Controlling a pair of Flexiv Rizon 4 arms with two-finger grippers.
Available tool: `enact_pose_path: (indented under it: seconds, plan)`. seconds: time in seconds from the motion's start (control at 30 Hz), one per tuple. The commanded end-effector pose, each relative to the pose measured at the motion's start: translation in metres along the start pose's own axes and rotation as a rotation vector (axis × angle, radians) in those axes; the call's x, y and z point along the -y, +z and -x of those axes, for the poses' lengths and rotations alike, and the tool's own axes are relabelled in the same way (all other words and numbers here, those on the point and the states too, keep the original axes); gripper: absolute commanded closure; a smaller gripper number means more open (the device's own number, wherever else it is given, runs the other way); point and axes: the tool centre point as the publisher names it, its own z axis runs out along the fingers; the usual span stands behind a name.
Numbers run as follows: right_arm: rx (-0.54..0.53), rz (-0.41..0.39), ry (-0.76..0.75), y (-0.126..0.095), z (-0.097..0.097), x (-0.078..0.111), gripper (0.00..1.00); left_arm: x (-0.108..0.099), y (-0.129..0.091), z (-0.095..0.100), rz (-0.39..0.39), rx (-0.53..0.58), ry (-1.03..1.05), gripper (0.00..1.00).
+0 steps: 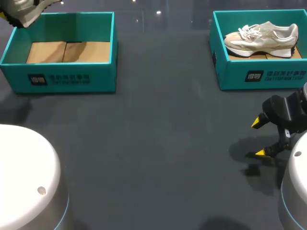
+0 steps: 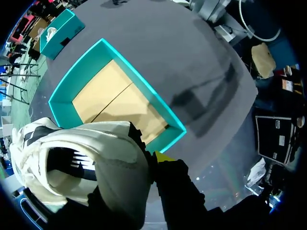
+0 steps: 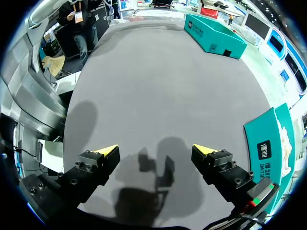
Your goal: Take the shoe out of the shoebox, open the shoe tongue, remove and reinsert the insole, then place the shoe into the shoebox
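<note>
A cream shoe (image 2: 72,163) hangs over the far left corner of the empty teal shoebox (image 2: 103,96). My left gripper (image 2: 149,160) is shut on the shoe's collar; one yellow fingertip (image 2: 163,156) shows outside it and the other is hidden inside. In the head view this shoe (image 1: 25,11) sits at the far left corner above the empty shoebox (image 1: 62,79). A second cream shoe (image 1: 261,39) lies in the right teal shoebox (image 1: 261,76). My right gripper (image 1: 261,138) stands open and empty above the bare table in front of that box, its fingers (image 3: 108,151) wide apart.
The dark grey table (image 1: 153,143) stretches between the two boxes. The empty box has a brown cardboard floor (image 1: 69,51). White arm bases stand at the near left (image 1: 26,177) and near right (image 1: 295,191). The right box's wall (image 3: 266,151) is beside my right gripper.
</note>
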Motion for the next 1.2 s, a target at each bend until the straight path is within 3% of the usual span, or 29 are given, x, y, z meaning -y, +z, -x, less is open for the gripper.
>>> enact_pose_path:
  seconds: [0.03, 0.27, 0.33, 0.77, 1.07, 1.2]
  plan:
    - [0.003, -0.003, 0.0, 0.0, -0.002, 0.0, 0.0, -0.003, 0.003, 0.001, 0.019, -0.009, 0.122, 1.0]
    - [0.003, -0.003, 0.0, 0.0, -0.002, 0.0, 0.0, -0.022, 0.016, 0.004, 0.033, -0.09, 0.51, 1.0]
    - [0.003, -0.003, 0.0, 0.0, -0.002, 0.0, 0.0, -0.028, 0.017, 0.002, 0.077, -0.115, 0.62, 1.0]
    - [0.003, -0.003, 0.0, 0.0, -0.002, 0.0, 0.0, -0.028, 0.017, 0.002, 0.077, -0.115, 0.62, 1.0]
    - [0.003, -0.003, 0.0, 0.0, -0.002, 0.0, 0.0, -0.045, 0.041, 0.011, 0.145, -0.153, 0.814, 1.0]
    - [0.003, -0.003, 0.0, 0.0, -0.002, 0.0, 0.0, -0.051, 0.045, 0.013, 0.107, -0.161, 0.908, 1.0]
